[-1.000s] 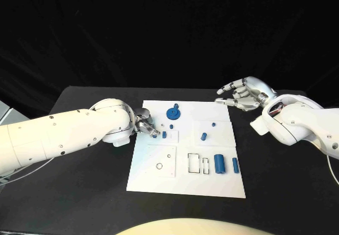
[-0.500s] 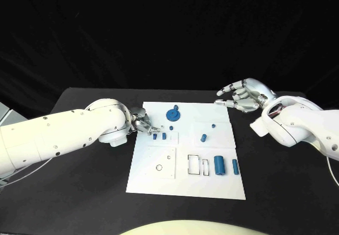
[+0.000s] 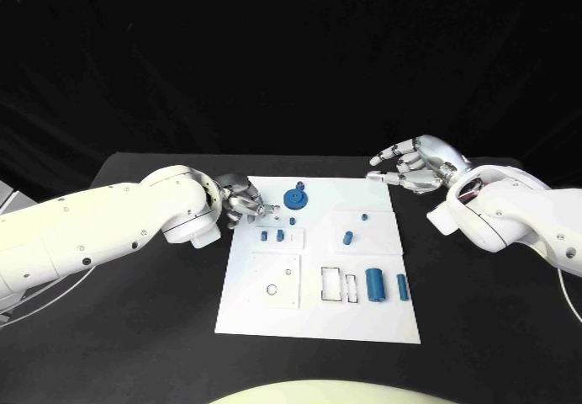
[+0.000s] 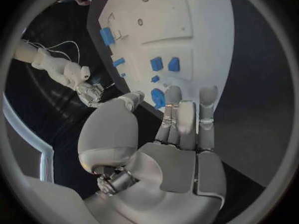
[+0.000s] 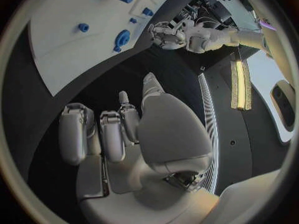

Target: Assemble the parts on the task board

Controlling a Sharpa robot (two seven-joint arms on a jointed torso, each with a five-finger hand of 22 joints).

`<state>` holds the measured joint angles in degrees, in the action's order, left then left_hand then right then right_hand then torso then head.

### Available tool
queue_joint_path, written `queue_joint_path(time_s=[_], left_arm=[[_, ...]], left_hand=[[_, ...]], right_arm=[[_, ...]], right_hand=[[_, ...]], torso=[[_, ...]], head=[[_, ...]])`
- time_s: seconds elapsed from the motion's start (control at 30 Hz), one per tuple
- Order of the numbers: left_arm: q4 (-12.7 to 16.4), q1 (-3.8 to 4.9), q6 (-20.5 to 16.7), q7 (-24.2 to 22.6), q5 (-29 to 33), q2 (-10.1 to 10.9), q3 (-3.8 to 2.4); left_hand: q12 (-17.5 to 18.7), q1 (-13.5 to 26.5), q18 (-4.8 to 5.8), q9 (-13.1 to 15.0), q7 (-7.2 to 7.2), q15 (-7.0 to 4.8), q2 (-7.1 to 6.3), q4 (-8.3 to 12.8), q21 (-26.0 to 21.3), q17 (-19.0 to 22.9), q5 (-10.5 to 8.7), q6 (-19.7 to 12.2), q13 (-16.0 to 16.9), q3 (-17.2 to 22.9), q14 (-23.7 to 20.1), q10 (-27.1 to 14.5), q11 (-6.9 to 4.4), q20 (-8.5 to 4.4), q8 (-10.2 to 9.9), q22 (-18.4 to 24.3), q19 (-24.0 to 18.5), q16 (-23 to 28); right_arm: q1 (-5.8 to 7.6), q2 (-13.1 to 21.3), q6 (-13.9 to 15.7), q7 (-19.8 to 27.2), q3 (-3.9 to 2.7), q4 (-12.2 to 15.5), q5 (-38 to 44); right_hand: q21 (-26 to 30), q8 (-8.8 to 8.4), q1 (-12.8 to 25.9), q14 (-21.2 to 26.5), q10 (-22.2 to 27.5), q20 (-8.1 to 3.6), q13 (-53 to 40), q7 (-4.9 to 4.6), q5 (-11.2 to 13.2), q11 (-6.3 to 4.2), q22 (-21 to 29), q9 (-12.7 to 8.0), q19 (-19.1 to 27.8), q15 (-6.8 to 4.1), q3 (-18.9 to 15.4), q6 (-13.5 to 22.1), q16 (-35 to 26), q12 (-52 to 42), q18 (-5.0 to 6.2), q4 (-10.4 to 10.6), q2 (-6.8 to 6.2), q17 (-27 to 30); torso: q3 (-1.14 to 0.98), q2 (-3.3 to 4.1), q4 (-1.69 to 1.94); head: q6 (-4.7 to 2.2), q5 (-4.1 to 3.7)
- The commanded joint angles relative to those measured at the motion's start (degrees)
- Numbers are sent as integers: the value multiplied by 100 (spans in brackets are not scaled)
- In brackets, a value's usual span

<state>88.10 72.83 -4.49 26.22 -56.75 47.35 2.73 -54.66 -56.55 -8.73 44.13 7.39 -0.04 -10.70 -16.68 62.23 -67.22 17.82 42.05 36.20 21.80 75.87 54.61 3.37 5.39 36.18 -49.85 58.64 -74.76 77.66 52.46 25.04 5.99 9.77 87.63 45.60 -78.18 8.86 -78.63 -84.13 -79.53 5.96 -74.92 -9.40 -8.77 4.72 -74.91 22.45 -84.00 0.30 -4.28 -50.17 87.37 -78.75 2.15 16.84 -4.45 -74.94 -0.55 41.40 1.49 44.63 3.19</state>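
Here the left hand [image 3: 240, 202] sits at the task board's [image 3: 261, 311] upper left corner, left of centre in the head view, its fingers curled loosely with nothing between them, as the left wrist view confirms; I judge it hangs there to reach the small pieces nearest it. Those are the two short blue pegs [image 3: 272, 236] standing side by side just below the hand, a tiny blue stud [image 3: 293, 221] above them, and the round blue gear [image 3: 296, 199] with its upright pin immediately to the hand's right. The right hand [image 3: 412, 167] hovers off the board's upper right corner, over the black table [image 3: 145, 337], fingers bent but spread and carrying nothing; it looks parked out of the way. Two more pegs [image 3: 354, 229] stand in the board's upper right panel, and two blue cylinders [image 3: 387, 285] lie in the lower right beside empty rectangular slots [image 3: 340, 284]. The lower half of the board and the table on both sides offer free room; the tight spot is between gear and hand
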Motion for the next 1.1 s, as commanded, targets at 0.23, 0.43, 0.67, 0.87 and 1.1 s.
queue_joint_path(time_s=[0.23,0.43,0.67,0.87,1.1], left_arm=[[-36,-47,-1617,-2010,-599,-147,173],[-114,-121,-1753,-2295,-1514,-312,250],[-285,-170,-1416,-2178,-2224,-558,309],[-435,-198,-978,-1910,-2522,-728,323],[-547,-205,-635,-1652,-2677,-879,324]], left_hand=[[819,-2402,-166,-777,376,381,-298,136,-1658,2163,72,-719,-953,293,-2022,-1224,411,404,-199,1304,-758,1658],[1207,-2730,-168,-1240,306,371,-530,87,-1433,2271,-17,-726,-1497,270,-1913,-1331,407,402,-223,1110,-650,1211],[1615,-2931,-175,-1864,161,360,-491,41,-1105,2471,-3,-326,-2074,123,-1663,-1137,404,375,-438,824,-577,748],[1827,-2931,-179,-2159,132,340,-493,32,-902,2184,-1,-33,-2341,99,-1209,-968,386,358,-639,663,-486,325],[1941,-2948,-95,-2300,128,316,-486,41,-485,1914,1,131,-2475,83,-879,-816,365,338,-775,195,-124,54]], right_arm=[[-3,2,-6,68,-1,-1,49],[-9,2,-14,70,0,-3,49],[-19,-5,-27,69,0,-4,49],[-23,-11,-32,68,0,-7,49],[-25,-14,-33,67,0,-7,49]], right_hand=[[35,21,38,-427,32,30,-349,-7,0,-4,-902,-6,-91,5,-45,22,-43,33,50,-5,46,-888],[36,21,38,-428,32,30,-348,-7,-2,-4,-902,-6,-91,5,-45,22,-41,33,50,-7,48,-891],[18,23,34,-429,22,30,-358,-6,-8,-5,-911,-6,-99,5,-45,20,-38,22,46,-11,55,-898],[18,23,34,-429,22,30,-358,-6,-8,-5,-911,-6,-99,5,-45,20,-38,22,46,-11,55,-898],[5,25,28,-430,17,29,-363,-5,-15,-6,-918,-7,-105,5,-44,19,-37,17,43,-15,61,-900]], torso=[[12,-3,7],[11,0,1],[6,5,-4],[4,6,-8],[-1,5,-4]], head=[[-50,-31],[-74,-39],[-98,-37],[-94,-41],[-85,-54]])
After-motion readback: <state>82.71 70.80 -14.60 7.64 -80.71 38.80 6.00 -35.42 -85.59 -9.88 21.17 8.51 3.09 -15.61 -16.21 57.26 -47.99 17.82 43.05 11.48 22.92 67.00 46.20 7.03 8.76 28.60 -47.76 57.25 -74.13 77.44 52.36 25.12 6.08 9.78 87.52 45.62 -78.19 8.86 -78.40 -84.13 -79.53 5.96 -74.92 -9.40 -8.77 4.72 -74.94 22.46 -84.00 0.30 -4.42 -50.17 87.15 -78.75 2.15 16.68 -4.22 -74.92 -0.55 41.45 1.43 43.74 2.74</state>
